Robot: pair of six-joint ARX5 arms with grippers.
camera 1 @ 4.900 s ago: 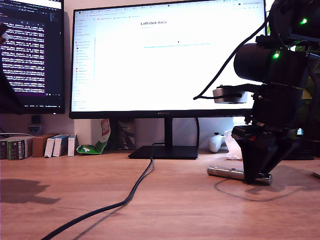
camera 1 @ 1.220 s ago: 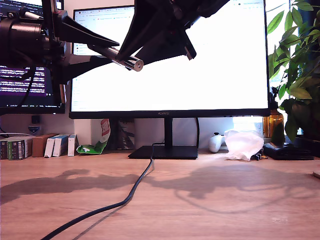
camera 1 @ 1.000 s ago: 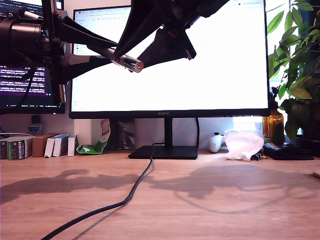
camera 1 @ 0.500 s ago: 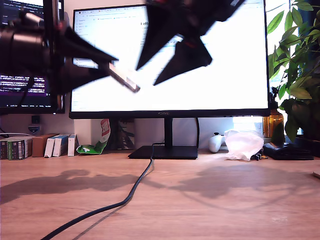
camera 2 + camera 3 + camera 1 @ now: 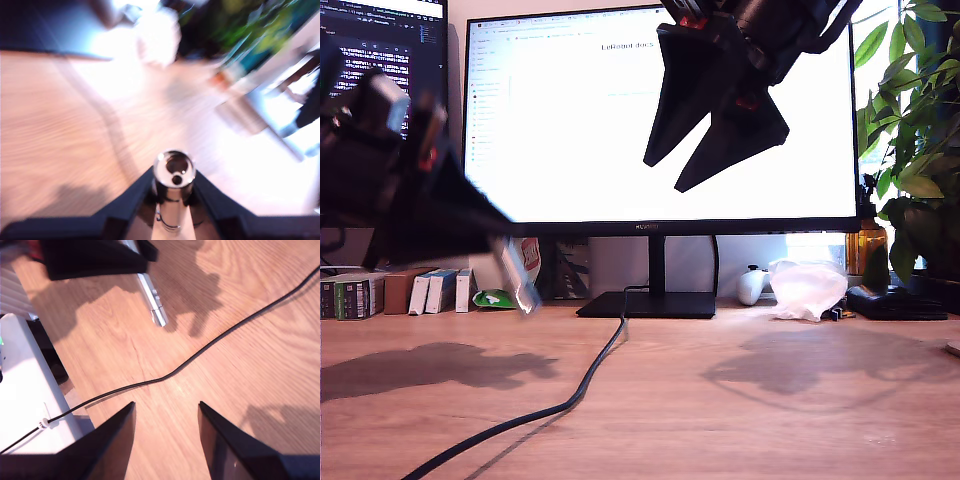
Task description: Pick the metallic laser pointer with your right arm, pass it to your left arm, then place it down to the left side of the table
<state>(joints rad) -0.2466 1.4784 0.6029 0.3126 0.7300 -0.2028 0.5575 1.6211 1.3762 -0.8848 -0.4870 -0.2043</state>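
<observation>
Exterior view is showing a big white monitor standing at the back edge of the tabletop. A darker screen is sitting beside it, toward the exterior view's left. Small boxes are lining up below that screen. A black cable is snaking from the monitor's foot toward the front edge of the tabletop. A crumpled clear bag and a green plant are sitting near the back edge, on the exterior view's right.

My first pincer is holding the metallic laser pointer tight between its two black fingers. In the first wrist view the shiny round end of the pointer is sticking out past the fingertips. In the exterior view this arm is looking blurry. It is hanging low over the tabletop on the exterior view's left, tipping downward. The pointer is slanting down with its tip just above the wood, in front of the boxes. I cannot tell if it is touching.

My second pincer is spread wide with nothing between its fingers. In the exterior view it is hanging high in front of the monitor, with both fingers pointing down. Its own camera is looking down at the cable, the pointer and the other arm, well apart from them.
</observation>
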